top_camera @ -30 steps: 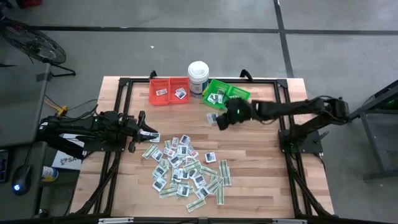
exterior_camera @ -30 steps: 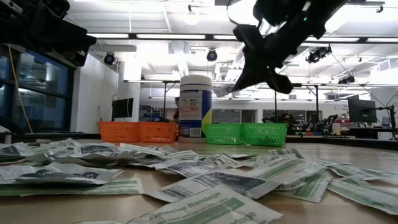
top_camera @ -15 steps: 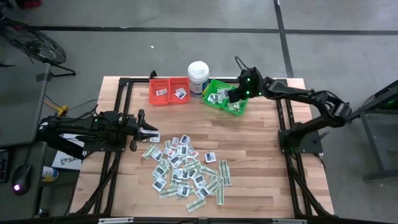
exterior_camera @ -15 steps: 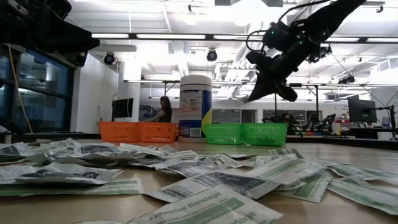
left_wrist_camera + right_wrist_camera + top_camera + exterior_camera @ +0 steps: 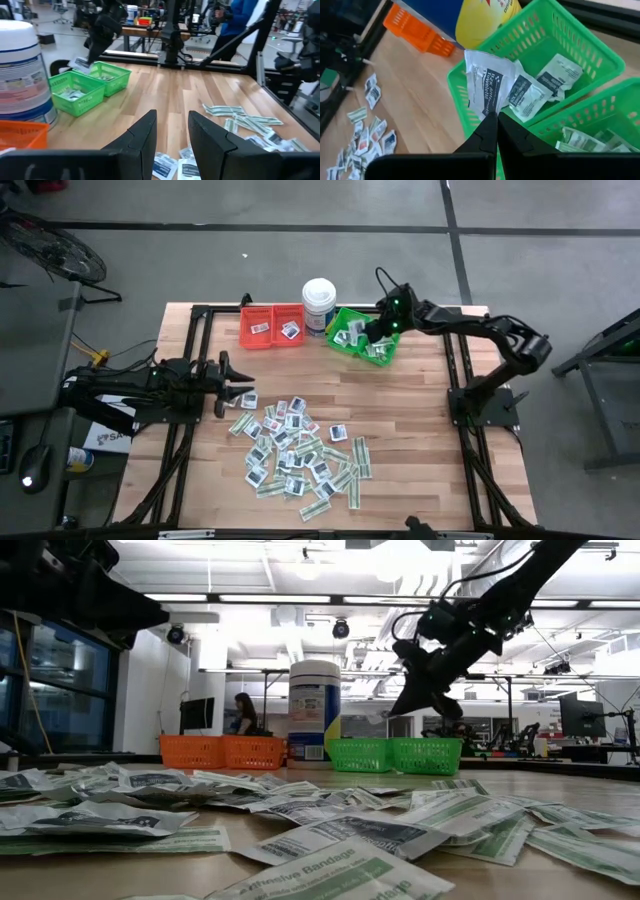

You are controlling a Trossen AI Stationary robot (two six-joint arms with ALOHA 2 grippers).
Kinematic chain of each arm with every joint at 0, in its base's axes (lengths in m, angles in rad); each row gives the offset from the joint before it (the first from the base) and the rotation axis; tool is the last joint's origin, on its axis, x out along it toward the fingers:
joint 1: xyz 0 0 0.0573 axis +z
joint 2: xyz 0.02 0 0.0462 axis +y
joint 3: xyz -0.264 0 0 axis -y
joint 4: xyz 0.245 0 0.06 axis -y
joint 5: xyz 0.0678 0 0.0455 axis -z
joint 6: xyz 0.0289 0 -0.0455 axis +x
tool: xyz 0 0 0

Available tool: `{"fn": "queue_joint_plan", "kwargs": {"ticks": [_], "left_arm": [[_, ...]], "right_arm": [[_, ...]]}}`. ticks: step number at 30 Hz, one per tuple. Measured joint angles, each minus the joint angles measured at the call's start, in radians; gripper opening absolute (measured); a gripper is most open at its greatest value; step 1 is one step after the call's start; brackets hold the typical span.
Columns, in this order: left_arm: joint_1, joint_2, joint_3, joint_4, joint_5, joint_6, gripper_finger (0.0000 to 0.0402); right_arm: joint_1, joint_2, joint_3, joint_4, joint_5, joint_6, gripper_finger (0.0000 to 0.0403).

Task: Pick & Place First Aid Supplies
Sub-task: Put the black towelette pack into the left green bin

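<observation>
The right gripper (image 5: 492,131) is hanging over the green bin (image 5: 580,50) at the far side of the table (image 5: 420,410), its two fingers pressed together and pinching the lower edge of a white packet with dark print (image 5: 487,90). That packet is dangling above the bin's compartment nearer the white tub (image 5: 319,304); in the low view it is showing as a pale flap under the gripper (image 5: 405,705), clear of the bin's rim. Several packets are already lying in both green compartments. The red bin (image 5: 271,327) is sitting on the tub's other side, holding two packets.

The left gripper (image 5: 232,380) is waiting high over the table's left side, fingers parted with nothing between them, pointing toward the loose supplies. The pile of packets (image 5: 300,455), square white ones mixed with longer green-and-white strips, is lying spread across the middle and near part of the table, well apart from the bins.

A person (image 5: 243,715) is standing in the room beyond the table
</observation>
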Motion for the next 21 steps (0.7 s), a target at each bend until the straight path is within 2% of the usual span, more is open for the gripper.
{"fn": "queue_joint_plan", "kwargs": {"ticks": [9, 15, 21], "left_arm": [[0.000, 0.000, 0.000, 0.001, -0.103, 0.000, 0.0110], [0.000, 0.000, 0.000, 0.002, -0.152, 0.000, 0.0110], [0.000, 0.000, 0.000, 0.010, -0.152, 0.000, 0.0110]], "right_arm": [[-0.005, 0.051, 0.000, 0.088, -0.010, -0.068, 0.0000], [-0.004, 0.077, 0.000, 0.104, -0.009, -0.172, 0.0001], [-0.004, 0.081, 0.000, 0.110, -0.006, -0.204, 0.0031]]}}
